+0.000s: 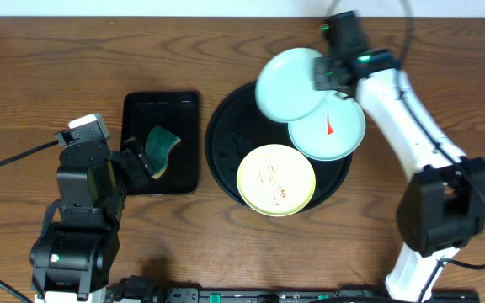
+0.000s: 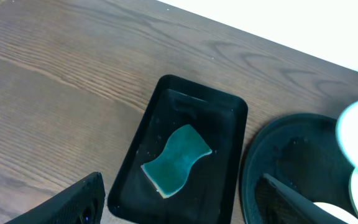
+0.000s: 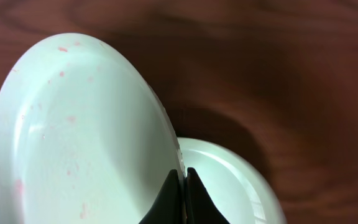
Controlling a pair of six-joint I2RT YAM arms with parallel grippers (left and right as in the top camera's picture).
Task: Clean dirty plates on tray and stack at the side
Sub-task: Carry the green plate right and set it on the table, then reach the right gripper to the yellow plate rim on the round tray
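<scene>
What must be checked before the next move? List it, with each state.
1. Right tool shut on the held mint plate at its rim: ok.
2. Held mint plate clean enough to stack: not ok, faint pink specks on its face.
3. Left tool open, ready to grasp: ok.
4. Green sponge in the rectangular tray, uncovered, under the left tool: ok.
5. Sponge in the left tool: not ok, not yet picked up.
6. Plates on the round black tray clean: not ok, red streak on the second mint plate, reddish marks on the yellow plate.
</scene>
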